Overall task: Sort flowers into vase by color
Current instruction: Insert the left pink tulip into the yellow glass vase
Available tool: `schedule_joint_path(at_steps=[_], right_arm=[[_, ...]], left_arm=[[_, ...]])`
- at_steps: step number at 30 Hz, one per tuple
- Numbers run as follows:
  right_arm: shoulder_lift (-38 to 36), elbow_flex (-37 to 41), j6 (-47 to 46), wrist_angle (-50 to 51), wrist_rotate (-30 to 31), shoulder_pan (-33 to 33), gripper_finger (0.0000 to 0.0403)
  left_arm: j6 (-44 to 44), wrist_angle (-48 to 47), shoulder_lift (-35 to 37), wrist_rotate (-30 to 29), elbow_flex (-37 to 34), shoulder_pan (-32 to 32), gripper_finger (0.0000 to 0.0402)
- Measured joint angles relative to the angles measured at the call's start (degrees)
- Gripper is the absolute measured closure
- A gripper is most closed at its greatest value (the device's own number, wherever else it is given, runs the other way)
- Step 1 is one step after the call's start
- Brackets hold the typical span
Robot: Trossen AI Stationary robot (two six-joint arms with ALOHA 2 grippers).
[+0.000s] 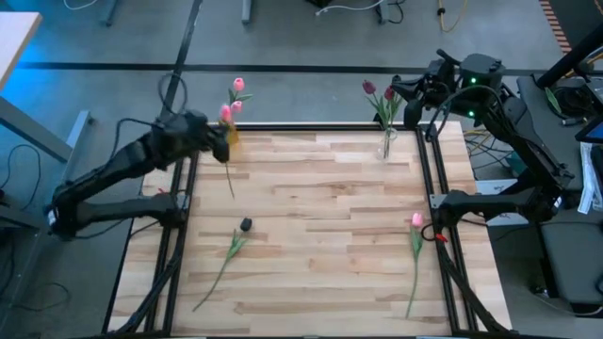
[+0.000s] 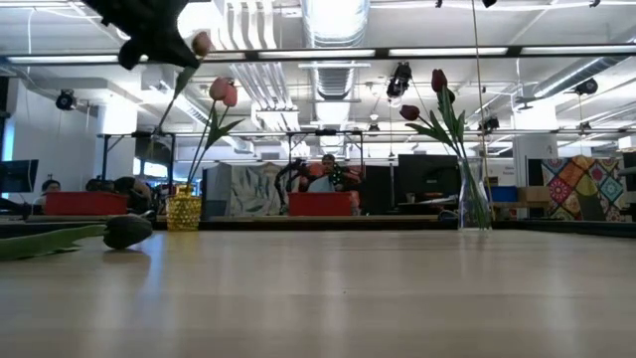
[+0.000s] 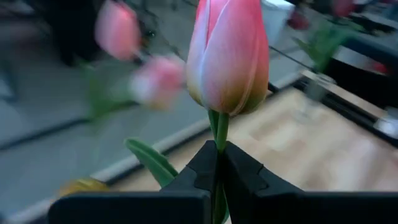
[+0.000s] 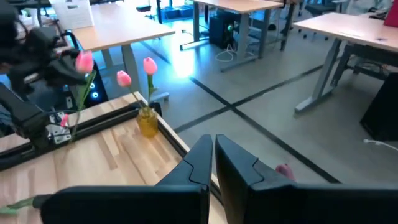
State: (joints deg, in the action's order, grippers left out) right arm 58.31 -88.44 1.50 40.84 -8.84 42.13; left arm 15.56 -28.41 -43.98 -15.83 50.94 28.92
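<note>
Held tulip [image 3: 229,57]: pink head, green stem. Yellow vase [image 1: 231,139] holds pink tulips [image 1: 237,86]; clear glass vase [image 1: 384,144] holds maroon tulips [image 1: 369,88]. Table [image 1: 320,217]: pale wood strips; arms dark; patchwork-patterned panel [image 2: 573,185] behind.

You're looking across a pale butcher-block tabletop [image 1: 320,188] framed by black rails [image 1: 429,179], standing on a grey floor [image 1: 311,42] crossed by a dark tape line [image 1: 283,68]. Beyond it, light-wood desks [image 4: 348,28] on grey legs sit in rows. Long fluorescent strips [image 2: 447,51] run overhead beside a big silver duct [image 2: 333,20]. Far back, you've got red bins [image 2: 320,203], a patchwork-patterned panel [image 2: 571,189], and a person [image 2: 328,171] seated there.
</note>
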Motion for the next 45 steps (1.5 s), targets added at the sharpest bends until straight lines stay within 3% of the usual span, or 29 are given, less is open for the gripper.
schedule_joint_path(at_steps=[5,13,27,45], right_arm=[[1.19,0.02,-0.57,0.09,1.40,0.00,0.0390],[2.70,0.02,-0.10,0.12,1.38,0.00,0.0390],[2.44,0.02,2.19,0.56,1.36,0.00,0.0390],[2.44,0.02,1.49,0.52,1.36,0.00,0.0390]], left_arm=[[-6.49,3.32,0.14,-0.03,1.21,10.18,0.0402],[-9.19,21.45,-5.08,-0.33,1.85,20.56,0.0402],[-22.12,20.70,-17.91,-7.17,13.26,23.00,0.0401],[-24.31,25.01,-25.89,-2.98,14.10,27.71,0.0401]])
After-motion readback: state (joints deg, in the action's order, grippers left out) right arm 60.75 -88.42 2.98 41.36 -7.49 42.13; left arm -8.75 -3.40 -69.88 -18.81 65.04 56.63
